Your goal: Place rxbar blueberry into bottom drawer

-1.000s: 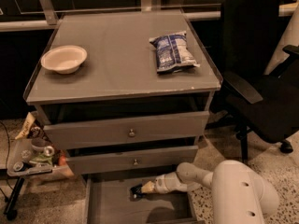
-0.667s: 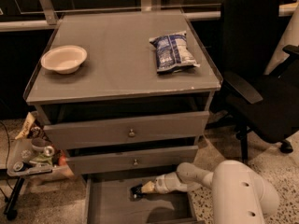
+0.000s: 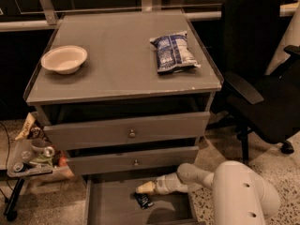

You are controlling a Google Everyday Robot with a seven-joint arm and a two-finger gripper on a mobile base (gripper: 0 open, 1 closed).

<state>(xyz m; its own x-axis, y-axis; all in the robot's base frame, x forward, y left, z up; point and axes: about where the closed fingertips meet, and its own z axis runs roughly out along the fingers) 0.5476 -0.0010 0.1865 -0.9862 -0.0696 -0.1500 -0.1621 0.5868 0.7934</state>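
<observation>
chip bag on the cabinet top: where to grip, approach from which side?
Probably from above: the chip bag lies flat and puffed, so pinch across its narrower width mid-bag. The end effector is down in the bottom drawer, by the rxbar blueberry.

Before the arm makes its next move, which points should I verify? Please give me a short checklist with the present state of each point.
1. The bottom drawer is pulled open: ok.
2. The rxbar blueberry lies on the drawer floor: ok.
3. The end effector is inside the drawer, right next to the bar: ok.
4. The end effector is free of the bar: cannot tell, since they sit too close together.
5. The middle drawer is pushed in and does not block the arm: ok.
6. The chip bag and the bowl rest on the cabinet top, away from the arm: ok.
</observation>
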